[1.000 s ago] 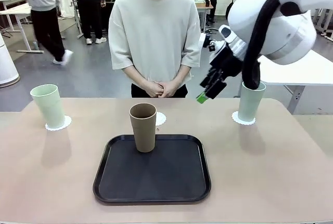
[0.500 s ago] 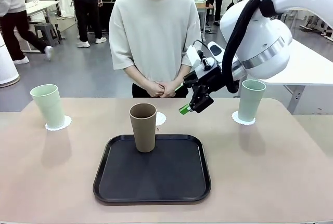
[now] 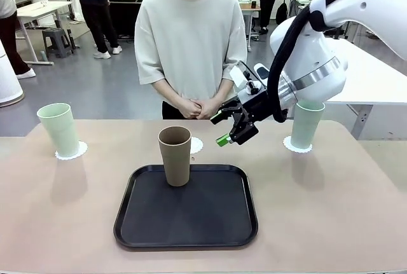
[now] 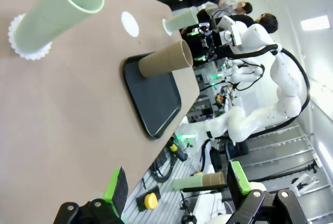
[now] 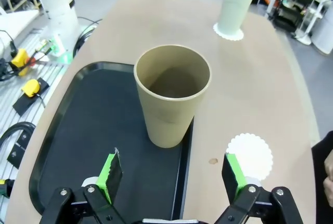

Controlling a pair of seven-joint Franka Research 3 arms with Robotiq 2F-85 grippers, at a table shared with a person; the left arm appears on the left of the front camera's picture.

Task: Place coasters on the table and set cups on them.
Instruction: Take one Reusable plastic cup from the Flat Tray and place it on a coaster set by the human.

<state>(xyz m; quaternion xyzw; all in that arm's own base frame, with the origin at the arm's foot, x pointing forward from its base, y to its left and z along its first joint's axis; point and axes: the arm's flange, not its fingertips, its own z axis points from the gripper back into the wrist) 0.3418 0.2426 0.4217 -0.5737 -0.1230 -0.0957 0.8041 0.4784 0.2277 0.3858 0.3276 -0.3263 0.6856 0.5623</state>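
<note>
two mint cups [image 3: 59, 128] [image 3: 306, 123] are standing on coasters [image 3: 71, 152] [image 3: 297, 145] at the tabletop's [image 3: 331, 210] far corners. brown cup [image 3: 175, 155] is sitting on the black tray [image 3: 186, 207], with a bare coaster [image 3: 196, 145] lying just behind it. right end effector [image 3: 227, 126] is hovering spread wide beside the brown cup, gripping nothing. left end effector [image 4: 177, 185] is also gaping, empty.

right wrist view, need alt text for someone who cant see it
A brown cup stands upright and empty at the edge of a black tray, straight ahead of the open right gripper. A bare white coaster lies on the table beside the tray, and a green cup stands on another coaster farther off.
</note>
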